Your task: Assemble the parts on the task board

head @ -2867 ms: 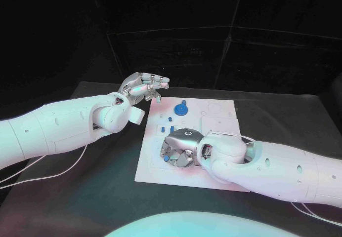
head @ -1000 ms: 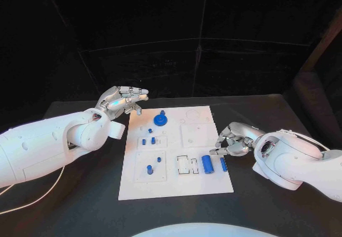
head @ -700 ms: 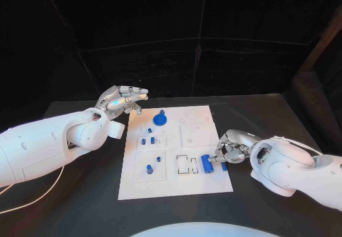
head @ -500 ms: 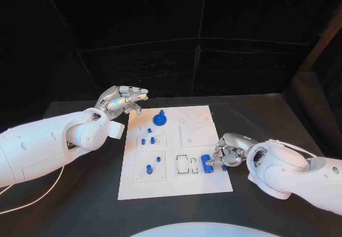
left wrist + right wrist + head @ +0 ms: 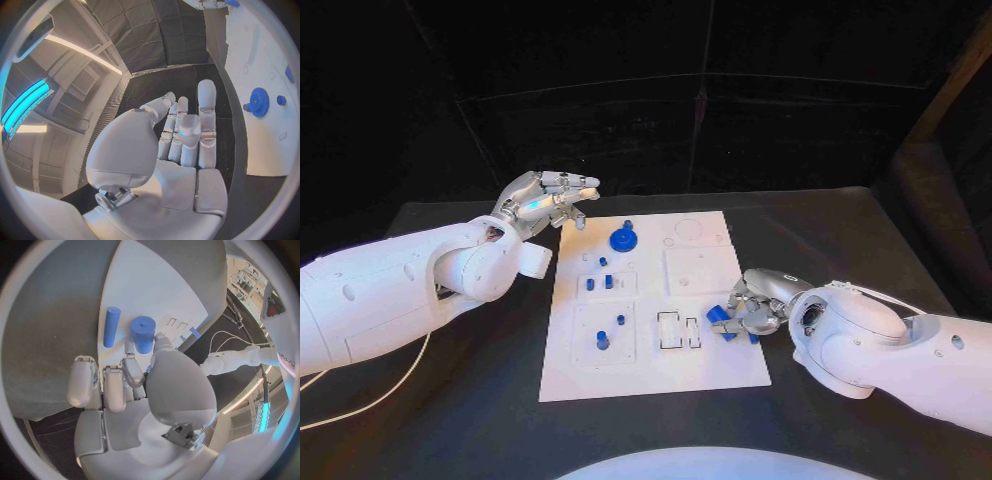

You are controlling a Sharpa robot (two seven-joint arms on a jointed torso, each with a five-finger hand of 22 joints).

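R hand [image 5: 750,308] at task board [image 5: 661,375] right edge, pinching thick blue cylinder [image 5: 144,333]; thin blue rod [image 5: 112,326] lies just beside it on the board. L hand [image 5: 548,200] raised off board's far-left corner, fingers curled together, holding nothing.

The right hand [image 5: 751,308] has moved from the middle of the task board [image 5: 655,370] to the board's right edge. One second ago its fingertips were already over that edge, by the thick blue cylinder [image 5: 720,318]. Now its fingers are closed around this cylinder, thumb on one side and fingers on the other. The cylinder lay flat along the board before; now it is tilted and turned. The thin blue rod [image 5: 111,326] beside it is now mostly hidden behind the hand in the head view.
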